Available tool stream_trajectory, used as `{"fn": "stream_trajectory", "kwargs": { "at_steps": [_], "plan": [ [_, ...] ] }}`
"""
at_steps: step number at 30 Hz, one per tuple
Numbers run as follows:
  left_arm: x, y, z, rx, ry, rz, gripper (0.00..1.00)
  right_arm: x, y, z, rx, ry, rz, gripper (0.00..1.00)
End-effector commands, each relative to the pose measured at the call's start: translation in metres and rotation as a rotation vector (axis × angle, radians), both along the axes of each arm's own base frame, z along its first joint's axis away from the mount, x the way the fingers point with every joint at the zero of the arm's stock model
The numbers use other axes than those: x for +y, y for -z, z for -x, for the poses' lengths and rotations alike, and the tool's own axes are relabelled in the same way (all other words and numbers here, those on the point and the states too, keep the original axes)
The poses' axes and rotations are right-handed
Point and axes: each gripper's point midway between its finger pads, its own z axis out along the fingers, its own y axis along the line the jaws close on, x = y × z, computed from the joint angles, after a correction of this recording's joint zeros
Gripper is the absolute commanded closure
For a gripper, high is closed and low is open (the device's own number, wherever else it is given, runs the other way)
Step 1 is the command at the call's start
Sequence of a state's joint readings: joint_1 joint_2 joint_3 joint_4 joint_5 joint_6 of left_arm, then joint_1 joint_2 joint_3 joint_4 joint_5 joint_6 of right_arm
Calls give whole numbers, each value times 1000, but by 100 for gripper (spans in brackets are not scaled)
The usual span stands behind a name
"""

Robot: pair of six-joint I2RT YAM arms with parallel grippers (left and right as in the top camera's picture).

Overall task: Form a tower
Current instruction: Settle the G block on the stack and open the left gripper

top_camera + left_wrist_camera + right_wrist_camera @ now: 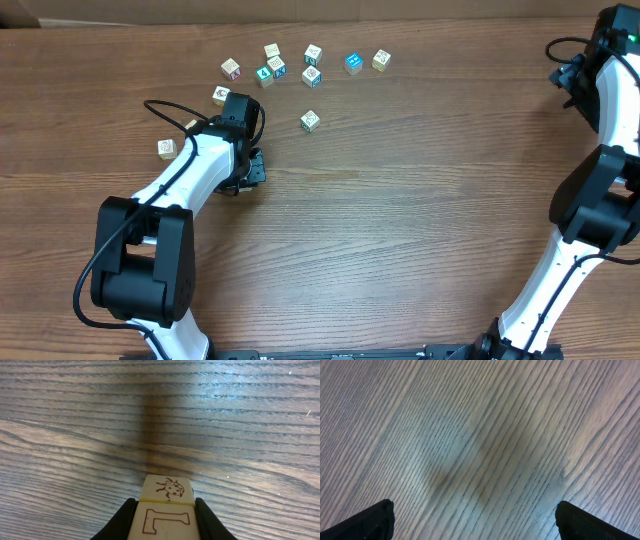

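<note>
Wood-grain table (400,200) carried several loose cubes near its far edge, but no tower. Nearer the robot, the left gripper (165,506) was closed on a cube (167,489) with a ladybird drawing and a red letter L. The right gripper (475,516) stood wide open over bare wood at the right side.
</note>
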State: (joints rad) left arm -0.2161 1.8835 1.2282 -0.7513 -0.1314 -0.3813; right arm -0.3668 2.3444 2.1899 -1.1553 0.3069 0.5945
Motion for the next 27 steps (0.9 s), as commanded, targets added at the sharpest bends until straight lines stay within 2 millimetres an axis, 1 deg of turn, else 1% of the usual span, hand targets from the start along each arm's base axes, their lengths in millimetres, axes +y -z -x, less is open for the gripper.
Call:
{"fn": "stream_trajectory", "kwargs": {
  "at_steps": [1, 5, 9, 16, 19, 24, 26, 27],
  "plan": [
    [0, 9, 7, 34, 23, -1, 74, -3, -2, -2, -5, 3, 16, 0],
    [0, 9, 7, 34, 30, -2, 73, -3, -2, -2, -5, 3, 16, 0],
    [0, 9, 6, 35, 74, -9, 73, -3, -2, -3, -6, 3, 16, 0],
    [0, 9, 6, 44, 165, -24, 76, -3, -2, -2, -5, 3, 16, 0],
    [-2, 9, 7, 48, 194, -17, 76, -3, -2, -2, -5, 3, 16, 0],
    [-4, 9, 7, 49, 195, -8, 73, -3, -2, -2, -5, 3, 16, 0],
    [-4, 9, 7, 49, 195, -8, 71, -3, -2, -3, -6, 3, 16, 0],
    [-4, 9, 7, 49, 195, -9, 68, -3, -2, -2, -5, 3, 16, 0]
  ]
}}
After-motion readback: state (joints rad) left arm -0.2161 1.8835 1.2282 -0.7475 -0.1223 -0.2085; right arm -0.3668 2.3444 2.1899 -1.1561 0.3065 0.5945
